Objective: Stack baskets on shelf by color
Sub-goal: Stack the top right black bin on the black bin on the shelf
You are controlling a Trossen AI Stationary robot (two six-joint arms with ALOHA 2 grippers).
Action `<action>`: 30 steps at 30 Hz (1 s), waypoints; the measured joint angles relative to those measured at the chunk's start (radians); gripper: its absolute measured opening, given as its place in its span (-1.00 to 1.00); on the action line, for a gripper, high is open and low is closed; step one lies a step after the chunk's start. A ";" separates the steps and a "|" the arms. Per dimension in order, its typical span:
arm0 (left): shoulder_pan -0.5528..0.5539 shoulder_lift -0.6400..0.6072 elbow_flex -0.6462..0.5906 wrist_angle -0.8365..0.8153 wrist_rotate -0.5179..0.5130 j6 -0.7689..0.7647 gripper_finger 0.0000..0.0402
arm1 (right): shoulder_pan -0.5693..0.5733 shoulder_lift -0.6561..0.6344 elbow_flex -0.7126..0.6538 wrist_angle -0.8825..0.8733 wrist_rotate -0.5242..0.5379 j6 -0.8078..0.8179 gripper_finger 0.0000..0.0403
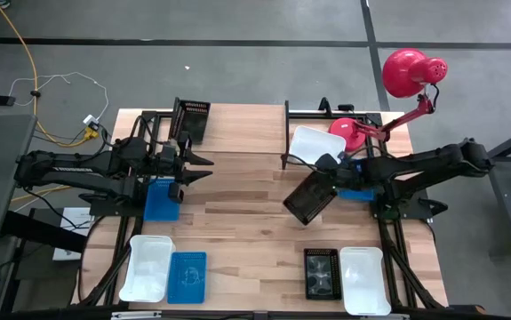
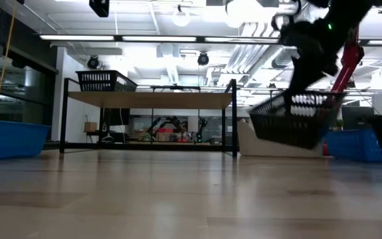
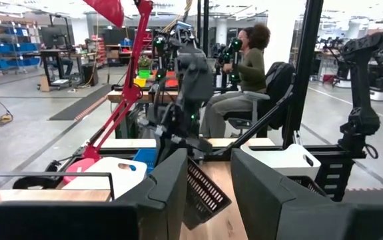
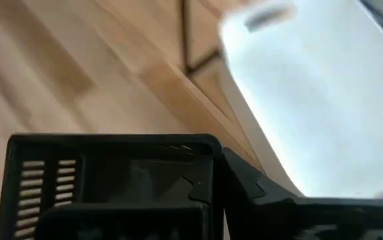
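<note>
Right gripper [image 1: 331,166] is clamped on the rim of a black basket [image 1: 309,197], tilted and lifted clear of the table at 3 o'clock, beside the shelf [image 1: 237,120], likely for carrying there. Left gripper [image 1: 203,168] waits at 9 o'clock, jaws apart, empty.

- My right pincer [image 1: 326,165] hangs over the middle of the surface [image 1: 237,213], clamped on the rim of a basket [image 1: 308,197] that tilts clear of the wood.
- The shelf [image 1: 246,133] stands at the far edge, with a second basket [image 1: 191,119] on its left end.
- A larger basket [image 1: 315,144] sits beside the shelf's right legs, under my right arm.
- My left pincer [image 1: 203,169] waits at the left.
- Four more baskets lie along the near edge.
</note>
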 joint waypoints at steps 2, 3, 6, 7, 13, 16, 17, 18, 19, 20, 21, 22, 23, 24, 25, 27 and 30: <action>-0.001 0.003 0.000 0.001 0.007 -0.019 -0.47 | 0.016 0.000 0.019 0.041 0.001 -0.027 -0.99; -0.003 0.011 0.000 0.005 0.011 -0.026 -0.47 | 0.024 0.000 0.027 0.063 0.001 -0.044 -0.99; -0.027 0.051 0.001 0.010 0.006 -0.046 -0.47 | 0.052 0.000 0.043 0.117 0.005 -0.068 -1.00; -0.041 0.071 0.001 0.023 -0.001 -0.053 -0.47 | 0.063 0.000 0.048 0.131 0.013 -0.073 -1.00; -0.162 0.249 0.009 0.148 -0.082 -0.048 -0.42 | 0.139 0.000 0.100 0.183 0.062 -0.084 -1.00; -0.219 0.351 0.055 0.156 -0.168 -0.007 -0.32 | 0.179 0.000 0.132 0.200 0.086 -0.094 -1.00; -0.231 0.383 0.074 0.156 -0.201 0.008 -0.28 | 0.190 0.001 0.140 0.201 0.097 -0.101 -1.00; -0.242 0.414 0.097 0.153 -0.235 0.022 -0.23 | 0.202 0.004 0.148 0.202 0.110 -0.103 -1.00; -0.249 0.444 0.123 0.148 -0.268 0.031 -0.18 | 0.211 0.008 0.156 0.201 0.126 -0.103 -1.00; -0.255 0.472 0.150 0.139 -0.307 0.040 -0.13 | 0.221 0.014 0.162 0.201 0.139 -0.105 -1.00; -0.259 0.498 0.180 0.125 -0.350 0.041 -0.07 | 0.228 0.021 0.167 0.201 0.152 -0.110 -1.00; -0.264 0.525 0.210 0.104 -0.398 0.038 -0.02 | 0.233 0.030 0.172 0.201 0.162 -0.111 -1.00; -0.268 0.548 0.238 0.079 -0.450 0.025 0.03 | 0.238 0.039 0.176 0.200 0.172 -0.110 -1.00; -0.272 0.573 0.267 0.050 -0.500 0.013 0.07 | 0.241 0.049 0.178 0.200 0.184 -0.111 -1.00; -0.277 0.597 0.295 0.023 -0.544 0.003 0.11 | 0.243 0.058 0.181 0.199 0.193 -0.111 -1.00; -0.287 0.639 0.338 -0.024 -0.604 -0.014 0.17 | 0.245 0.078 0.184 0.199 0.232 -0.113 -1.00; -0.308 0.696 0.380 -0.032 -0.629 -0.050 0.21 | 0.239 0.102 0.184 0.199 0.316 -0.111 -1.00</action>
